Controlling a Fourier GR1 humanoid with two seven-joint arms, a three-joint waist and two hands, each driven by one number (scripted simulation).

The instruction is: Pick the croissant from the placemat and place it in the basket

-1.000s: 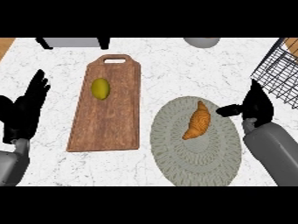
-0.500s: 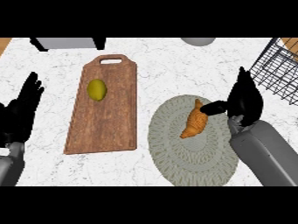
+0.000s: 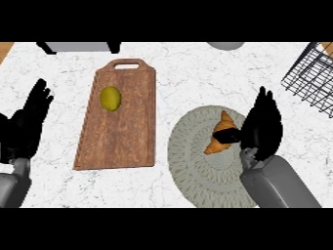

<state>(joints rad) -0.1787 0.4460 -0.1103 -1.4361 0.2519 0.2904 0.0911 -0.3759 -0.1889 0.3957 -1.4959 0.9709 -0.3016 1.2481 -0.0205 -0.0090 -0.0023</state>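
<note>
White marble desk (image 3: 197, 78); wire basket (image 3: 319, 80) cut off at right edge. Croissant (image 3: 221, 135) on the round placemat (image 3: 197, 166), partly hidden by right hand (image 3: 261, 129) thumb; fingers (image 3: 264, 105) straight, together. Left hand (image 3: 21, 129) spread at left edge. Cutting board (image 3: 122, 127) with lime (image 3: 110, 98) between.

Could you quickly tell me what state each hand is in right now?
Left hand: open, holding nothing, resting at the view's left.
Right hand: open beside the croissant, thumb touching it, not yet holding it.

Bright, even light with no glare and only faint shadows.
</note>
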